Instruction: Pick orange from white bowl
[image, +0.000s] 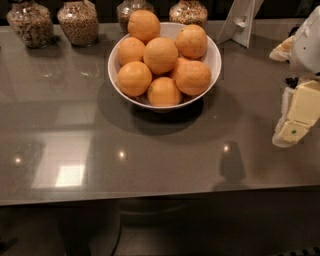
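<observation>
A wide white bowl (212, 61) stands on the grey counter, back centre, piled with several oranges (160, 55). The top ones rise above its rim. My gripper (292, 125) is at the right edge of the view, well to the right of the bowl and lower, over the counter. It touches none of the oranges. Its cream-coloured fingers point down and left.
Several glass jars of grains (78, 22) line the back of the counter behind the bowl. A white stand (240, 21) sits at the back right. The counter's front edge (150, 197) runs across the lower part of the view.
</observation>
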